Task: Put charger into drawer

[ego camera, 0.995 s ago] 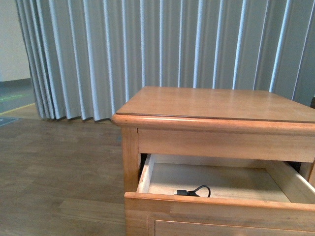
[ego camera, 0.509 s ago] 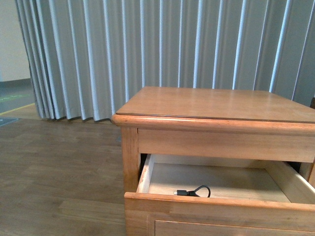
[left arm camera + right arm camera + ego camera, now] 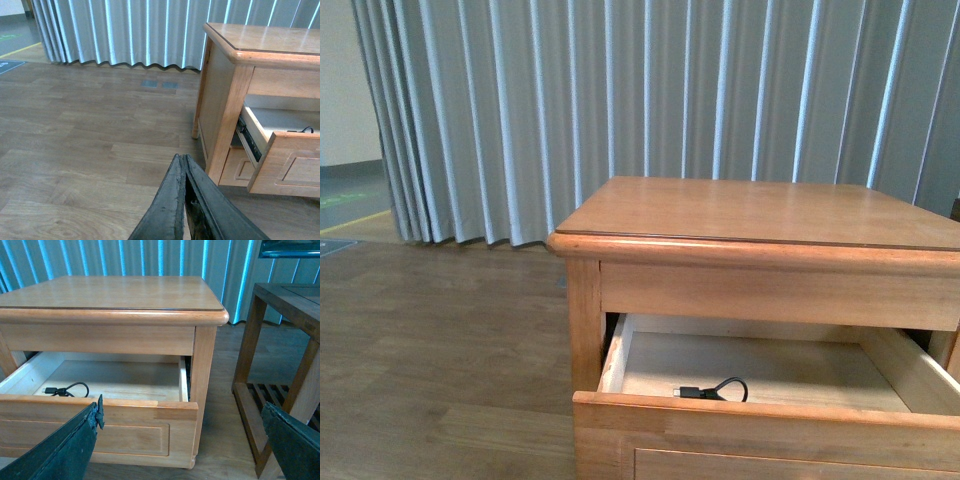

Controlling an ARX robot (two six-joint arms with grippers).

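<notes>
Smooth honey wood, satin sheen, on nightstand (image 3: 760, 210) and front of drawer (image 3: 770, 427); paler matt wood inside. Thin black plastic-coated charger cable (image 3: 718, 390). Matt wood-grain plank floor (image 3: 440, 330). Pleated grey cloth curtain (image 3: 620, 90).

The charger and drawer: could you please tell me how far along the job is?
Looks essentially done: the charger's black cable lies inside the open drawer, near its front, though the white plug body is not visible. Nothing is in hand: the left gripper is shut and empty, the right gripper open and empty. Left, at most: closing the drawer.
</notes>
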